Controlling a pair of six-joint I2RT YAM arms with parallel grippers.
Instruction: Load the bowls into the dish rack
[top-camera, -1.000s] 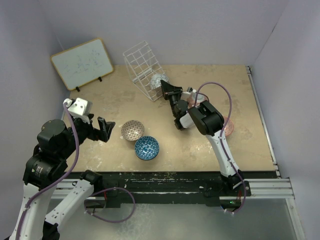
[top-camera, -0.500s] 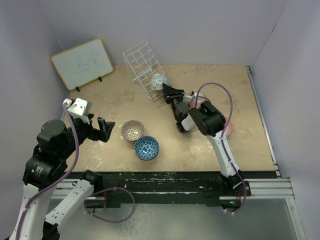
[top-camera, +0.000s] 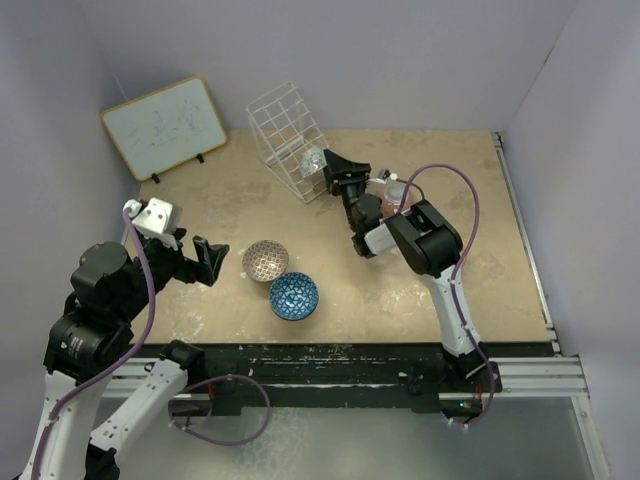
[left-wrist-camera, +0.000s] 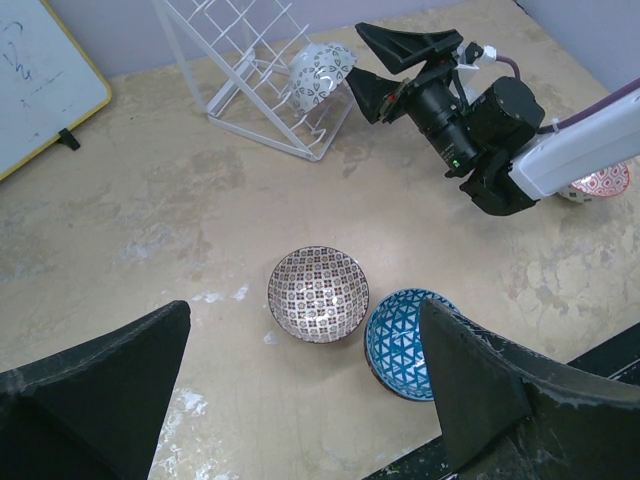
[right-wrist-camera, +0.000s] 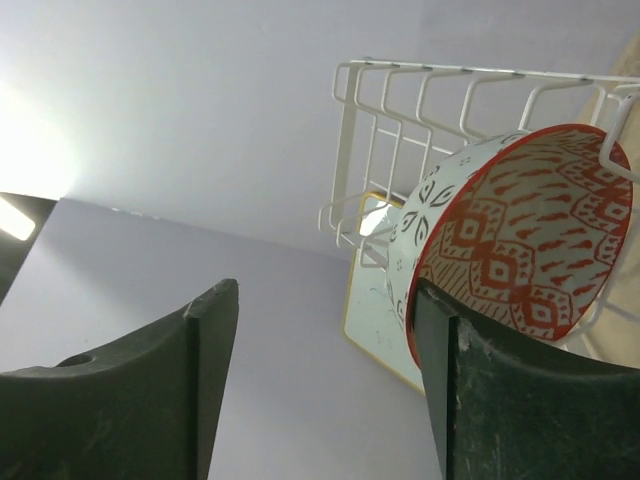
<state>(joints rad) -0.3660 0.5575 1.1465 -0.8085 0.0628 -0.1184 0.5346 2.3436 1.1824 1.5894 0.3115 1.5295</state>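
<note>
The white wire dish rack (top-camera: 283, 128) stands at the back of the table. A bowl, white outside and red-patterned inside (right-wrist-camera: 510, 230), leans on its edge in the rack's wires (right-wrist-camera: 400, 90). My right gripper (top-camera: 337, 172) is open right beside it, one finger by the rim and the other well apart, gripping nothing. A brown-patterned bowl (top-camera: 265, 260) and a blue-patterned bowl (top-camera: 294, 296) sit upright, side by side, on the table. My left gripper (top-camera: 208, 258) hovers open just left of them, and both bowls show below its fingers in the left wrist view (left-wrist-camera: 318, 294) (left-wrist-camera: 405, 340).
A wood-framed whiteboard (top-camera: 165, 125) leans at the back left. A red-patterned bowl (left-wrist-camera: 600, 182) lies on the table behind my right arm. Walls close in the left, back and right. The dark rail (top-camera: 330, 365) runs along the near edge.
My right gripper has opened and let go of the bowl, which stays leaning in the rack. The right arm has shifted slightly. My left arm has hardly moved.
</note>
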